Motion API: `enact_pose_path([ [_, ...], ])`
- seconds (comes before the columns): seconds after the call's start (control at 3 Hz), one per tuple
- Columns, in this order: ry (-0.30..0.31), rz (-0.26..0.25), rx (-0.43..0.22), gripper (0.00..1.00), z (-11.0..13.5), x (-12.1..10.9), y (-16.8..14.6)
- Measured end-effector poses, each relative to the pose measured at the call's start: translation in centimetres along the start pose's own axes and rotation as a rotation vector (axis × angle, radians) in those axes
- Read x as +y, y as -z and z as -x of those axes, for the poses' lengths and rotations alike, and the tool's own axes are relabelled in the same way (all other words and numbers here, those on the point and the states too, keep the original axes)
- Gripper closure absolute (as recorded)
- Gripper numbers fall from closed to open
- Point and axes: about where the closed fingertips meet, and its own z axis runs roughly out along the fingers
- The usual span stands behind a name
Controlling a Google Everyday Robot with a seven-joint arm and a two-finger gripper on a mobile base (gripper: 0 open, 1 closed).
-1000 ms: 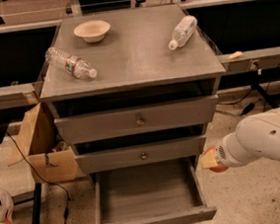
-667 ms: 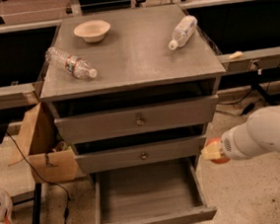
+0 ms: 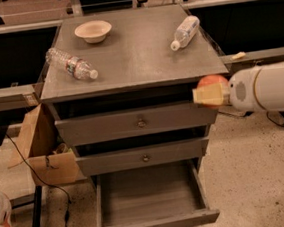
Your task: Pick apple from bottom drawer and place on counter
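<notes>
Tool (image 3: 206, 95) clamped on the apple (image 3: 213, 81) — beside a front corner of the counter (image 3: 136, 55), bottom drawer (image 3: 147, 198) open.

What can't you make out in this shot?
Camera view.
apple: lower part hidden by the claw holding it, by the counter front right corner.
arm: cut off by right edge.
upper drawers: insides hidden behind their fronts.

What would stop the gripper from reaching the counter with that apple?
Probably nothing: the gripper, shut on the apple, hangs beside the counter's right front corner, a little higher than its top. Bowl, clear bottle and white bottle leave the front bare.
</notes>
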Motion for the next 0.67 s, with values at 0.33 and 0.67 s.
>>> enact_pose_path([
  [0.33, 0.024, 0.078, -0.132, 1.0, 8.45, 5.06, 3.64],
  [0.67, 0.024, 0.077, -0.13, 1.0, 8.37, 5.05, 3.63],
])
